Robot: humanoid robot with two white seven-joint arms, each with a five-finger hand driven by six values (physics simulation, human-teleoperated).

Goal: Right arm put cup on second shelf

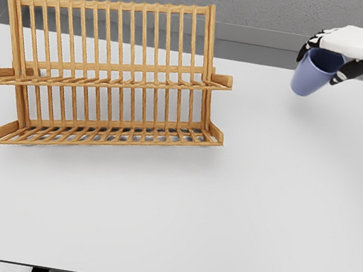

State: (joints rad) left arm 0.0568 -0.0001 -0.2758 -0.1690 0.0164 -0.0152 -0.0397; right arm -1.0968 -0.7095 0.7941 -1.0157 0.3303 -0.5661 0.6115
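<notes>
A blue-violet cup (314, 73) hangs tilted in the air above the table's far right part, its rim toward the upper right. My right hand (334, 52) is shut on it from above at the rim, the arm coming in from the right edge. A wooden two-tier dish rack (108, 76) stands on the left half of the table, well to the left of the cup. Its upper shelf (101, 78) is a slatted ledge at mid height; the lower shelf (106, 134) lies near the table top. Nothing sits on either shelf.
The white table (238, 214) stretches across the view, with its front edge near the picture's bottom. A grey wall lies behind it.
</notes>
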